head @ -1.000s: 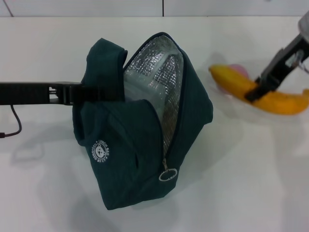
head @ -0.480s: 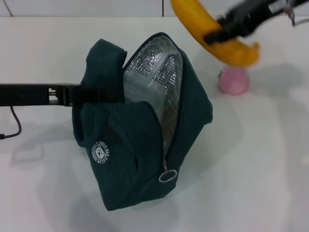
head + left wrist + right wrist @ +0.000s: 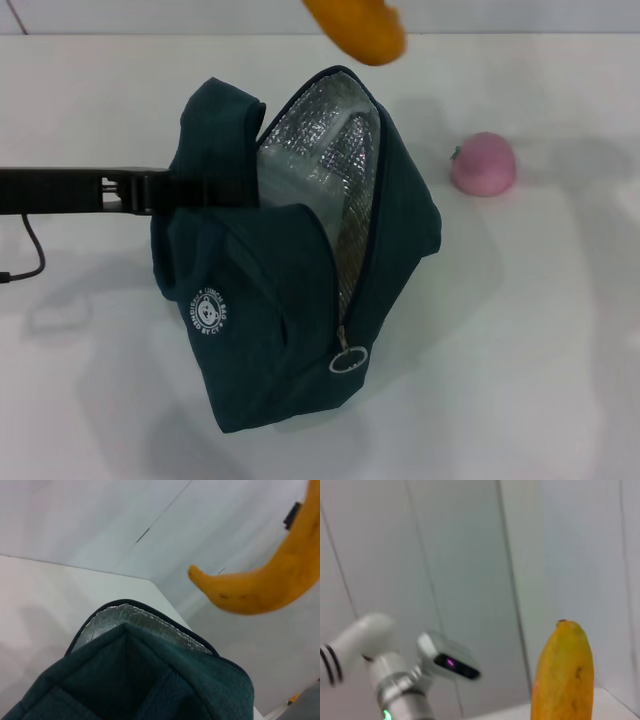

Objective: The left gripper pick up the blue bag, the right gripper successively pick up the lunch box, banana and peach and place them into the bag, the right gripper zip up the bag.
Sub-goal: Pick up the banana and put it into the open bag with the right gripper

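In the centre of the head view the blue bag (image 3: 300,260) stands on the white worktop (image 3: 540,330), its zip open and silver lining showing. The left claw (image 3: 175,192) reaches in from the left edge and is clamped on the bag's handle. The banana (image 3: 357,30) hangs at the top edge above the bag's mouth; the right claw holding it is out of frame. The peach (image 3: 484,164) lies at the right on the worktop.

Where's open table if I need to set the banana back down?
Bare table lies right of the blue bag, in front of the peach. Left of the bag is crowded by the left claw and its cable. Banana hangs above the bag's mouth.
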### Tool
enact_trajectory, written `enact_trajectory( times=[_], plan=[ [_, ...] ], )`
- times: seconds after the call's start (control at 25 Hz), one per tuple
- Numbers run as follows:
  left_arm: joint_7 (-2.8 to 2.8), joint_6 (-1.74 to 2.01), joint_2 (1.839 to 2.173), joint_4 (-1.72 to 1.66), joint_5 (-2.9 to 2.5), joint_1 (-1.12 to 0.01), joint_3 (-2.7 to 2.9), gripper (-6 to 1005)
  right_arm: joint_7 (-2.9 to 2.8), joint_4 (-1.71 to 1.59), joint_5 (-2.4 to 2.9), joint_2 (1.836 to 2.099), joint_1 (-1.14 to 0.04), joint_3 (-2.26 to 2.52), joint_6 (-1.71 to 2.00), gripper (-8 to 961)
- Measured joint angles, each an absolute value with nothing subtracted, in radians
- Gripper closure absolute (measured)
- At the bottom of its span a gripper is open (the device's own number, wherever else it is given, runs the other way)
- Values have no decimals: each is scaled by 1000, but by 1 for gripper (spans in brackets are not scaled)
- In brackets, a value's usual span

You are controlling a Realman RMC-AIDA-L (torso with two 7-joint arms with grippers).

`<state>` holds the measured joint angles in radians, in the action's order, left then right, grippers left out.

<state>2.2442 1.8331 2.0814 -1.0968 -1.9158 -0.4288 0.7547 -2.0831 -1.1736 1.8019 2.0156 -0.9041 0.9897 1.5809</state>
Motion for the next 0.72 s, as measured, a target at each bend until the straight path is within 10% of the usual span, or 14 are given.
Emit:
enact_trajectory(
  times=[0.72],
  plan=[
    [2260,1832,2080,-1098,-1914,-440,751,958,-1875,-770,1576,2019,-873,1048,1594,540]
  ],
)
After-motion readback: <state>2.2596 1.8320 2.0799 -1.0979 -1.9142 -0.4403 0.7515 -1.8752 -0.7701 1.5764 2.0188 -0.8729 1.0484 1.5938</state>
